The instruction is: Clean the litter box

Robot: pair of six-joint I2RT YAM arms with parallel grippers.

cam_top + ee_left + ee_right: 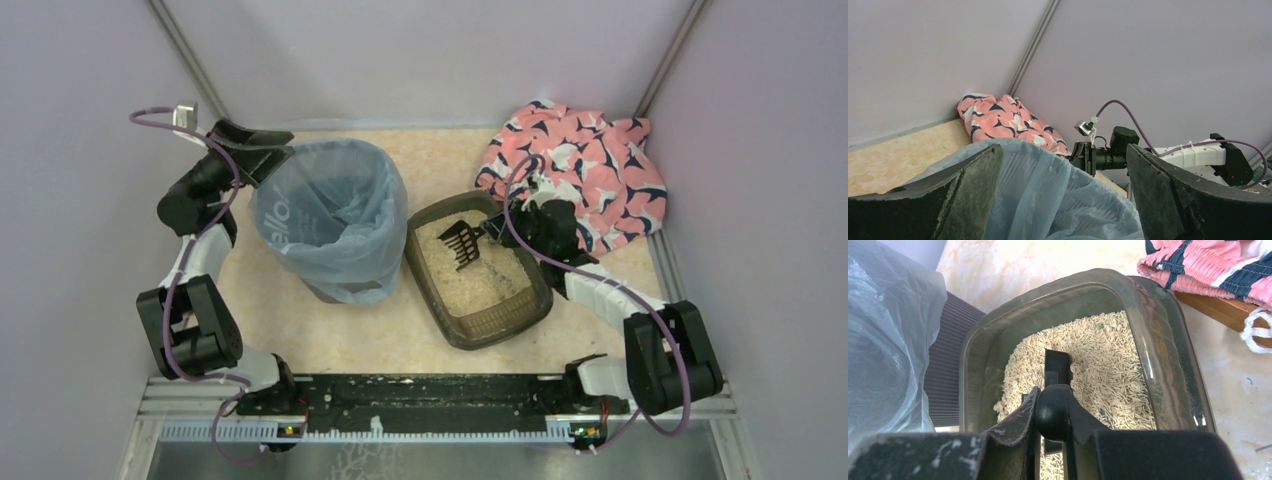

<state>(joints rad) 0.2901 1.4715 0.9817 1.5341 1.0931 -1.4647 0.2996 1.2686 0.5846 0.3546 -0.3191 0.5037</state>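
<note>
The right gripper (1052, 412) is clenched on the handle of the black scoop (462, 243), whose slotted head is over the litter inside the litter box (500, 325). The box sits mid-table, just right of the bag-lined bin (330, 215). The left gripper (262, 150) hangs spread wide at the bin's far rim. A pink patterned cloth (580, 170) lies behind the box.

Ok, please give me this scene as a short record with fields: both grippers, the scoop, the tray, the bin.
left gripper: open, at the rim of the round bin with translucent blue bag
right gripper: shut on the small black slotted scoop
scoop head: over the beige litter in the shallow dark brown plastic litter box
</note>
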